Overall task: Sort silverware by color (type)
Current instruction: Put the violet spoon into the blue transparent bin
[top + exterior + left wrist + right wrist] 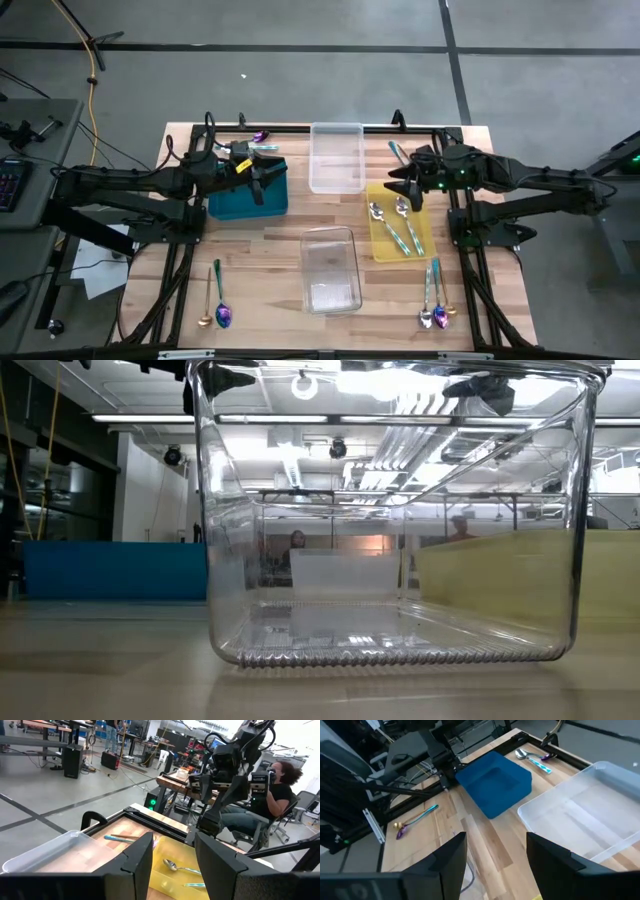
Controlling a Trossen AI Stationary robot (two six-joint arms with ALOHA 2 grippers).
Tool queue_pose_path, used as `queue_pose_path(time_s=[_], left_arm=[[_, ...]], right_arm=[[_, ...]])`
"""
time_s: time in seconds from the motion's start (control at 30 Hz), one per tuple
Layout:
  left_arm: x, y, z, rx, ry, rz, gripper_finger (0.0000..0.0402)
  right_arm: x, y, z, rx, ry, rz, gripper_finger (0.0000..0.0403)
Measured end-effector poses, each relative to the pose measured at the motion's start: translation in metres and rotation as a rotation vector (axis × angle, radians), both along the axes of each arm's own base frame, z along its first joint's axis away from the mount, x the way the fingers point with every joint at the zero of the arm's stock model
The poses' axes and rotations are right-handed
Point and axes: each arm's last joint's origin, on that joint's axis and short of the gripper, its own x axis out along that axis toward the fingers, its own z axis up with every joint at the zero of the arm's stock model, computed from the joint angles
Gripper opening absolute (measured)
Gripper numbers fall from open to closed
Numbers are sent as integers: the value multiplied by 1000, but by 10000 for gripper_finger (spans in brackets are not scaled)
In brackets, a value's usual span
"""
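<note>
Clear tray (390, 610) up close, blue tray (110, 570) and yellow tray (500, 575) behind.

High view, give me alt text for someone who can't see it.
Seen from above, a wooden table holds a teal tray, a yellow tray with teal-handled spoons and two clear trays, with silverware loose near the corners. The left gripper hovers over the teal tray, the right gripper over the yellow one.

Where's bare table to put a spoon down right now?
Bare wood lies between the teal tray and the near clear tray, and left of that clear tray above the two spoons. It is crowded around the yellow tray and the cutlery cluster.
</note>
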Motion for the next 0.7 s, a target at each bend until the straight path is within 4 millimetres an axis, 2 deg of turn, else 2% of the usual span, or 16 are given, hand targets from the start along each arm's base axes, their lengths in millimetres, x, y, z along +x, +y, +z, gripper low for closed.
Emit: queue_pose_path(time_s=[0.1,0.2,0.3,0.43,0.53,0.6,0.7], left_arm=[[0,0,1,-1,2,-15,137],[1,-4,7,4,41,-143,137],[0,-14,13,-33,187,-275,137],[-7,-39,15,-132,487,-424,137],[-17,-63,7,-277,732,-486,137],[-23,-79,-3,-443,869,-466,137],[-31,-100,-20,-702,1073,-299,137]], right_arm=[[0,0,0,-41,6,19,197],[0,0,0,-57,9,27,197],[0,0,0,-57,9,26,197],[0,0,0,-56,10,26,197],[0,0,-1,-56,14,26,197],[0,0,-1,-55,20,26,197],[-1,0,-2,-56,34,28,197]])
